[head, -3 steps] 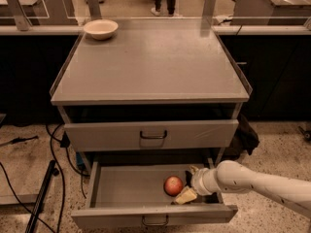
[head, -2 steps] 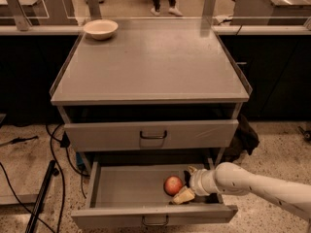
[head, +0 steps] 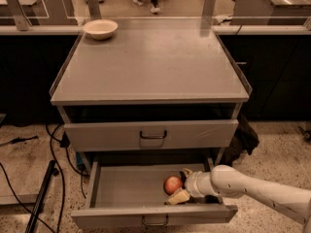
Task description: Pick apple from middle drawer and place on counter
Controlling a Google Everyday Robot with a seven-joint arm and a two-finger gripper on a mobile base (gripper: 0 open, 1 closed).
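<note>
The apple (head: pixel 172 184), small and red-orange, lies inside the open middle drawer (head: pixel 121 188), right of its centre. My gripper (head: pixel 180 185) reaches in from the right on a white arm and sits right against the apple's right side, one pale finger (head: pixel 178 196) below it and a darker one behind it. The counter (head: pixel 150 62) is the broad grey top above, with low rims.
A cream bowl (head: pixel 100 28) stands on the counter's far left corner. The drawer front above (head: pixel 151 135) is shut. Cables and a dark bar (head: pixel 41 198) lie on the floor at the left. A dark bag (head: pixel 244 137) hangs right of the cabinet.
The gripper has slid a little to the left, closer around the apple. The apple has stayed in place.
</note>
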